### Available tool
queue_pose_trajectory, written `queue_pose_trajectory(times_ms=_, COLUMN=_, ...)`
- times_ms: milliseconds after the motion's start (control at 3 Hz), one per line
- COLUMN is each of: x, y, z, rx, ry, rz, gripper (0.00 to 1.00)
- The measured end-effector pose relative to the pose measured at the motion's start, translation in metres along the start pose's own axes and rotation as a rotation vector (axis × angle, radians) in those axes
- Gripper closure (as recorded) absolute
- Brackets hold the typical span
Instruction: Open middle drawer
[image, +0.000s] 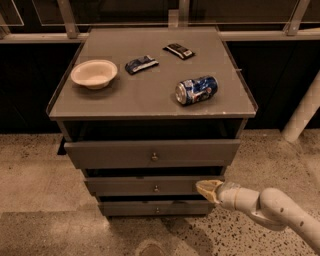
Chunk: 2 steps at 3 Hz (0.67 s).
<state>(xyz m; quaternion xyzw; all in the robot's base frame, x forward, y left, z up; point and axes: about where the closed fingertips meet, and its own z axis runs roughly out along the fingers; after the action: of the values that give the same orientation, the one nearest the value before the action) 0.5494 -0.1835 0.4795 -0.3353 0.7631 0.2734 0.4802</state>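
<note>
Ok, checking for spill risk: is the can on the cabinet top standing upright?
No, the can lies on its side on the cabinet top; the gripper is low, at the middle drawer's right end.

The gripper (207, 189) lay at the right end of the middle drawer (125, 186), and contact could not be judged. The drawer's knob (156, 188) sat left of the gripper, the top drawer (110, 153) above it, the lowest drawer (130, 207) just below. A can (196, 90) lay well above, on the cabinet top (145, 102).
</note>
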Motion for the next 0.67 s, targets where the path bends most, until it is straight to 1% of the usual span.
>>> queue_pose_trajectory(times_ms=333, x=0.001, y=-0.009, z=0.002, rx=0.037, ry=0.004, rz=0.001, gripper=1.0)
queue_pose_trajectory(times_ms=667, x=0.004, y=-0.01, z=0.012, rx=0.037, ry=0.001, rz=0.01, gripper=1.0)
